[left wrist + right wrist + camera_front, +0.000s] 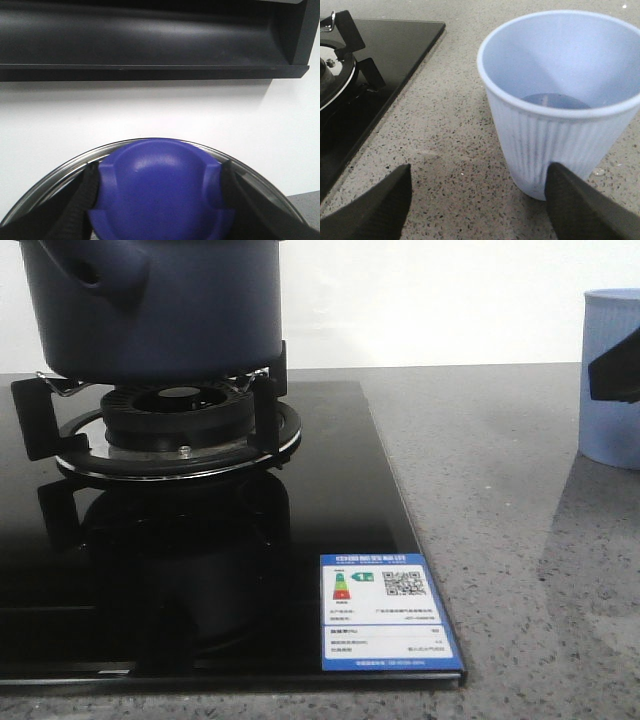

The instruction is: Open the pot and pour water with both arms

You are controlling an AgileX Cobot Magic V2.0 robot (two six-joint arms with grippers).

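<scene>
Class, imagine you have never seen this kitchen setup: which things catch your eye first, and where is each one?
First comes the dark navy pot sitting on the burner of the glossy black hob, at the far left. Next, the pale blue ribbed cup stands on the speckled grey counter to the right, with the open right gripper beside it. In the left wrist view, the left gripper clasps a rounded blue lid knob.

black hob | energy label | speckled counter | dark shelf, perhaps

Ahead of me the pot sits on the burner of the black hob, with the pale blue cup on the grey surface to its right.
</scene>
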